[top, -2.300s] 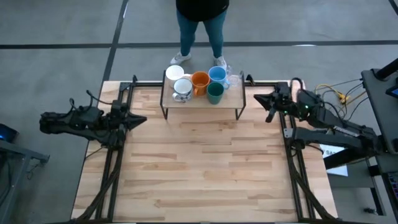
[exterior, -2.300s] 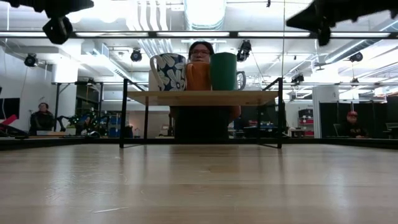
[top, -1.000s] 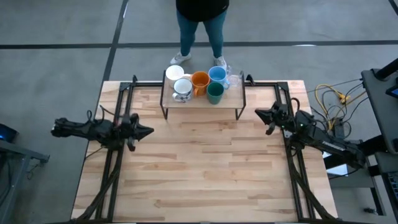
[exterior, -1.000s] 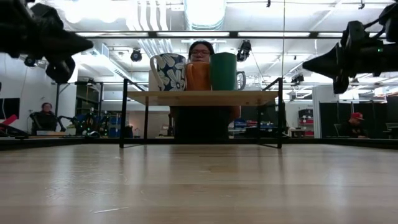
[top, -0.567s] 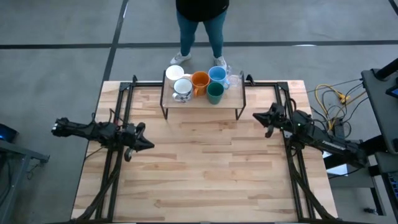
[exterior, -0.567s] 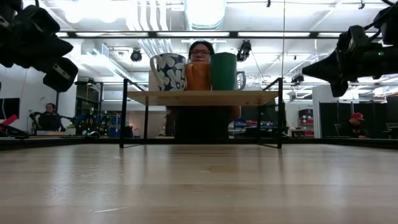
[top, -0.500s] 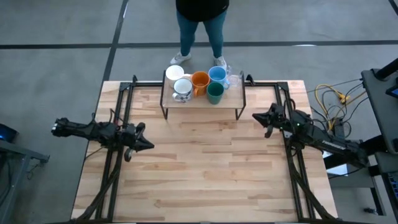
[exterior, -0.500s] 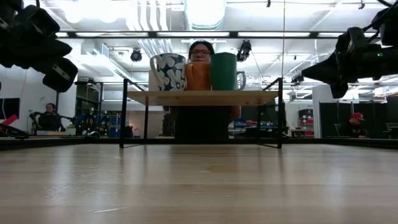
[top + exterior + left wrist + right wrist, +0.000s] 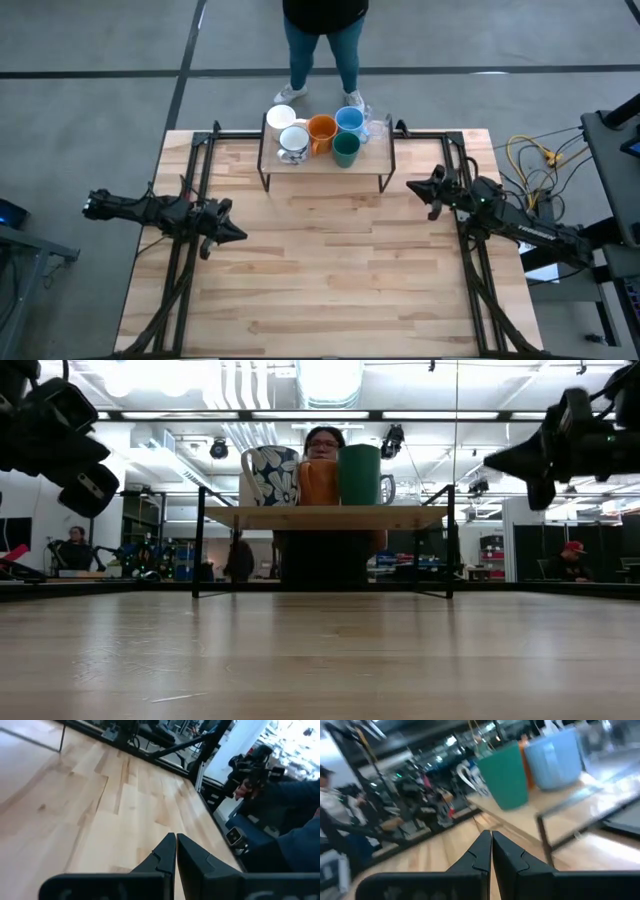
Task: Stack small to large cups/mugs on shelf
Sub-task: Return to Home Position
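Nothing is left out on the surface [image 9: 330,270]; every cup sits up on the shelf [image 9: 325,168], which stands at the middle of the surface's far edge. I take that as the sorting being done, which would explain why both arms hang clear at the sides. The left pincer [image 9: 240,236] hovers just inside the left edge, about halfway along it. The right pincer [image 9: 412,189] is by the right edge, nearer the far corner. Each has its fingers pressed together, with nothing between them. The cups crowd the shelf from its far side nearly to its near edge. The white mug [image 9: 281,120] is at the shelf's far left corner, with the patterned mug [image 9: 294,141] in front of it. Then come the orange mug [image 9: 321,129], the blue mug [image 9: 349,120] with the green cup [image 9: 345,149] in front, and the glass [image 9: 375,127] towards the far right corner. I can't judge from here whether they run by size. The shelf has a pale wooden top on thin black metal legs. The mugs look like glossy glazed ceramic, the patterned one dark with pale flowers. The green cup is smooth and flares slightly to its rim, and the glass is clear.
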Tool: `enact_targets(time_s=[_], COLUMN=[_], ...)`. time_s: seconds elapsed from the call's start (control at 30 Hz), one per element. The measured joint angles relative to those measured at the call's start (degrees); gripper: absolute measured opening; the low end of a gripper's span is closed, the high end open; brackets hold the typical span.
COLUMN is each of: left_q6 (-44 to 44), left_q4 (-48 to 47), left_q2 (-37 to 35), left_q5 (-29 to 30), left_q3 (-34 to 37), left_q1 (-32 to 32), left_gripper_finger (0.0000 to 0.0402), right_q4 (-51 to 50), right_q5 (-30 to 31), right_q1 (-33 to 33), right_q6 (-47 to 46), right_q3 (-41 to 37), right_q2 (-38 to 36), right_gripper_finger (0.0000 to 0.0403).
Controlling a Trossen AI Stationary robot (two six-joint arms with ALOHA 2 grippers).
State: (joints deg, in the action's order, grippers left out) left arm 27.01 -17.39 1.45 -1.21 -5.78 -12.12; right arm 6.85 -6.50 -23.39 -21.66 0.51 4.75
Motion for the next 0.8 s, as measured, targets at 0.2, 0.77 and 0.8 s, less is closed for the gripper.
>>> enact_targets(time_s=[0.2, 0.77, 0.8], left_q6=[1.1, -0.7, -0.7], left_q4=[-0.8, 3.5, 3.5], left_q2=[0.0, 0.0, 0.0], left_q5=[0.3, 1.6, 1.6], left_q3=[-2.6, -3.7, -3.1], left_q1=[0.0, 0.0, 0.0], left_gripper_finger=[0.0, 0.0, 0.0], right_q4=[1.2, -4.0, -5.0], right_q5=[-0.1, 15.4, 16.5], right_q1=[4.6, 24.6, 25.8], right_q6=[-1.1, -0.4, -0.1], right_q3=[0.0, 0.0, 0.0], right_q2=[-3.2, -4.3, -4.2], right_gripper_finger=[0.0008, 0.0009, 0.0009])
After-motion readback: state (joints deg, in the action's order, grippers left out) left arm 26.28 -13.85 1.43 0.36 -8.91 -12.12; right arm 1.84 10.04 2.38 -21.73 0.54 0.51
